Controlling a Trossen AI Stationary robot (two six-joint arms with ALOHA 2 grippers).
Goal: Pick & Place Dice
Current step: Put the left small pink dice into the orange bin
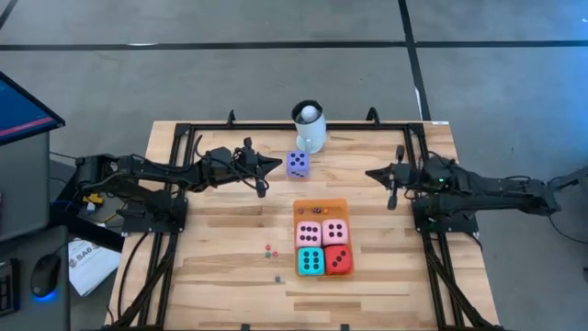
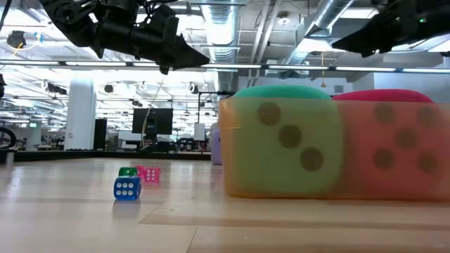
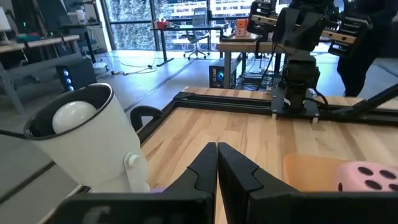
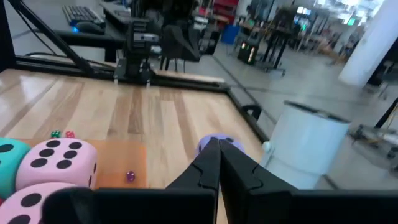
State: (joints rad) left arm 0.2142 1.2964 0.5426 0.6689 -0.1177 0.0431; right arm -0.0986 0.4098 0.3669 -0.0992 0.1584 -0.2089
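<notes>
Two pink dice (image 1: 308, 233) (image 1: 334, 232), a teal die (image 1: 310, 261) and a red die (image 1: 338, 260) sit in a block on the orange mat (image 1: 335, 207). A purple die (image 1: 297, 164) rests on the table near the white mug (image 1: 310, 126). Tiny dice (image 1: 269, 248) lie on the wood left of the mat; the low view shows a blue one (image 2: 127, 187). My left gripper (image 1: 273, 166) hangs shut just left of the purple die, above the table. My right gripper (image 1: 370, 173) hangs shut to the die's right, holding nothing.
The white mug (image 3: 93, 137) with a ball inside stands at the far edge, close to my left gripper (image 3: 217, 149). A black frame (image 1: 184, 129) runs round the table. A tiny purple piece (image 4: 130, 177) lies on the mat. Bare wood lies toward the near edge.
</notes>
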